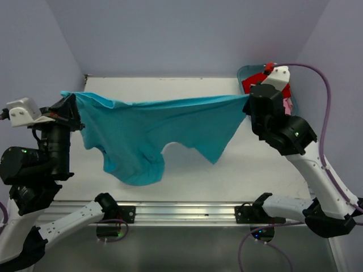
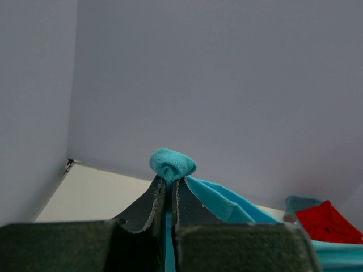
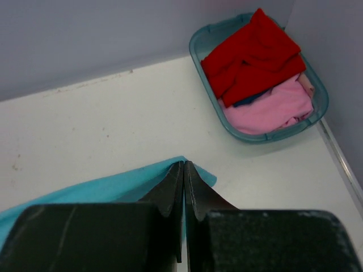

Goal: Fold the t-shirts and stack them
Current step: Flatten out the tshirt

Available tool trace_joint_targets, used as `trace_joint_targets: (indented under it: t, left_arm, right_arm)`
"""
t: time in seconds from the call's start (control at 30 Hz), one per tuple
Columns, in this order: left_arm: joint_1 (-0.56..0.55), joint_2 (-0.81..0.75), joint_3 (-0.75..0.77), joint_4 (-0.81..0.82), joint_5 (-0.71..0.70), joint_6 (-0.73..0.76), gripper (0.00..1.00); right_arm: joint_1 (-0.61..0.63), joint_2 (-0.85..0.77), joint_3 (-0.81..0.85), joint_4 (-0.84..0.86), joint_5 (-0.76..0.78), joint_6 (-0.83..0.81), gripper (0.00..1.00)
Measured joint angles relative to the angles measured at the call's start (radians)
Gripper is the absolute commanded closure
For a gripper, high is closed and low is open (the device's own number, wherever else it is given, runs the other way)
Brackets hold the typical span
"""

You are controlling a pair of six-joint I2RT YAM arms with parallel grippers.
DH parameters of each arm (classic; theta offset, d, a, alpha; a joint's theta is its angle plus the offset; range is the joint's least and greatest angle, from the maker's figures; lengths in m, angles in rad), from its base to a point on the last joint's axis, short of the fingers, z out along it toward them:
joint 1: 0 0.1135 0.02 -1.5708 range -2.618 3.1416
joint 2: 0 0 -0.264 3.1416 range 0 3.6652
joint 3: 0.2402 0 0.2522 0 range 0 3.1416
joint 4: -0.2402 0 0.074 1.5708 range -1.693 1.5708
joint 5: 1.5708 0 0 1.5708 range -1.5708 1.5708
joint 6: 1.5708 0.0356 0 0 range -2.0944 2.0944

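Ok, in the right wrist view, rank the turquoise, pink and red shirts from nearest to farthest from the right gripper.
1. turquoise shirt: pinched in the right gripper.
2. pink shirt: near end of the tub, up right.
3. red shirt: tub's far end.

tub (image 1: 243,72) — mostly hidden behind right arm (image 1: 283,133) | red t-shirt (image 2: 326,222) — cut by right edge
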Motion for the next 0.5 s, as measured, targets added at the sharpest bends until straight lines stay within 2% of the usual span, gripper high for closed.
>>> trace_joint_targets:
  t: [0.13,0.23,0.33,0.5]
  left_arm:
    - [0.000,-0.011,0.059,0.055,0.061,0.058,1.00]
    - [0.000,0.009,0.140,0.054,0.169,0.087,1.00]
    - [0.000,0.041,0.246,0.037,0.332,0.099,1.00]
    - [0.045,0.078,0.449,-0.005,0.694,0.063,1.00]
  right_arm:
    - [0.000,-0.104,0.010,0.090,0.024,-0.095,1.00]
    - [0.001,-0.170,0.045,0.168,0.020,-0.181,1.00]
    - [0.001,-0.258,0.055,0.267,-0.038,-0.277,1.00]
    - [0.000,-0.431,0.056,0.369,-0.249,-0.367,1.00]
